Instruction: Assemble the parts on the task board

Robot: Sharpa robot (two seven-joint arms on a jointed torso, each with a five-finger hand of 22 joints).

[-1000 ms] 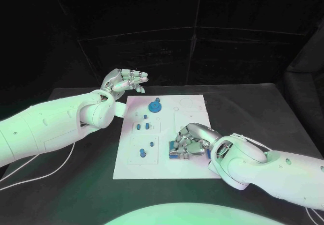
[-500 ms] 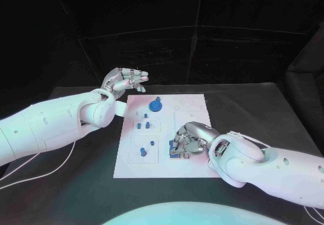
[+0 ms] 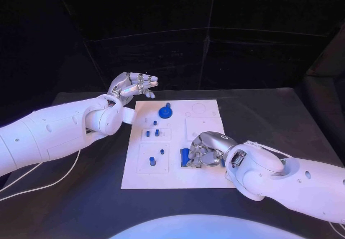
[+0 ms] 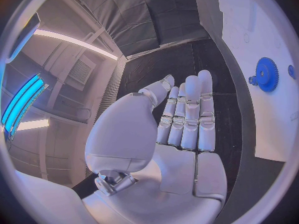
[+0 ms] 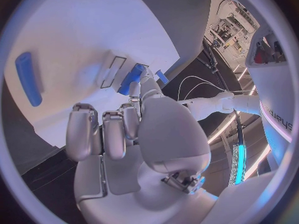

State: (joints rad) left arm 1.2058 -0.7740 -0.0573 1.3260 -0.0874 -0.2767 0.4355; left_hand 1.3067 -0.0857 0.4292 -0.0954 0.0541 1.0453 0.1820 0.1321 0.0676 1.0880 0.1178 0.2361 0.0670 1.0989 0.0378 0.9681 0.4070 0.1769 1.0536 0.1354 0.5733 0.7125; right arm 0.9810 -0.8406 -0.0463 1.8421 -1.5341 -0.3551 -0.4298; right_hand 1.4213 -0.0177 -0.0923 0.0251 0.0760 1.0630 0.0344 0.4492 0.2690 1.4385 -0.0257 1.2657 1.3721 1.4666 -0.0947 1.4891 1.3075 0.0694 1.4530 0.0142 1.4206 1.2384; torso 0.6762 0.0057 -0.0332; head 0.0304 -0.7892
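Head view, nearest first: right hand [image 3: 203, 152] down on the near right part of the white task board [image 3: 136, 179], fingers curled over a blue block [image 3: 185, 158] at a recessed slot. Cannot tell from here whether anything is actually pinched. Just left of that, a short blue peg [image 3: 151, 161] standing in the near left panel, with a smaller one [image 3: 162, 151] beside it. Farther up the board, two little blue pegs [image 3: 149, 133] in the middle panel. Farther still, a blue gear [image 3: 166, 113] near the far edge. Beyond the board's far left corner, left hand [image 3: 131, 85] raised clear of the black surface [image 3: 273, 114], fingers loosely bent and apart, holding nothing.

Right wrist view, closer in than the head camera allows: right hand [image 5: 134, 134] with fingers [image 5: 112, 132] folded down against the board [image 5: 81, 30], one fingertip touching a blue part [image 5: 131, 78] next to a rectangular slot [image 5: 111, 68]; grasp still not clear. Long blue bar [image 5: 29, 78] lying flat on the board well apart from the fingers.

Left wrist view: left hand [image 4: 177, 134] with palm bare and fingers stretched side by side, thumb set off, empty. Past the fingertips, dark surface [image 4: 168, 64], then the board's edge [image 4: 274, 134] with the blue gear [image 4: 266, 74] on it, teeth plain to see here.
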